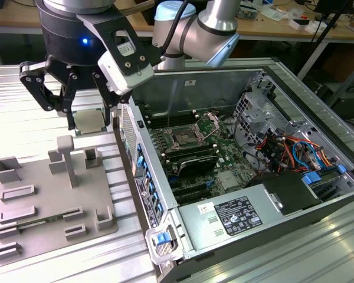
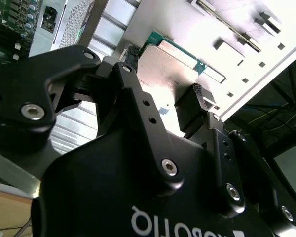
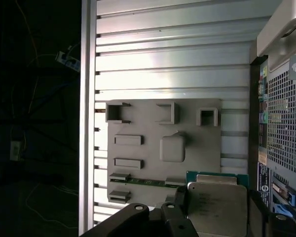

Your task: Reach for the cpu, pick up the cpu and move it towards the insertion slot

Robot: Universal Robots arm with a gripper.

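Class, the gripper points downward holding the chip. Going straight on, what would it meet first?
With the chip leading, likely the grey tray's corner nearest the computer case, or the slatted table beside it; depth is unclear.

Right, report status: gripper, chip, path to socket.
Black gripper shut on flat silvery square cpu, held above grey plastic tray. Perforated metal case wall stands between it and silver-framed insertion slot.

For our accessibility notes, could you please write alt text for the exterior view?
The robot's hand holds a small silvery chip up beside the grey tray and an open computer case. The square socket on its green board lies further toward the exterior view's right.
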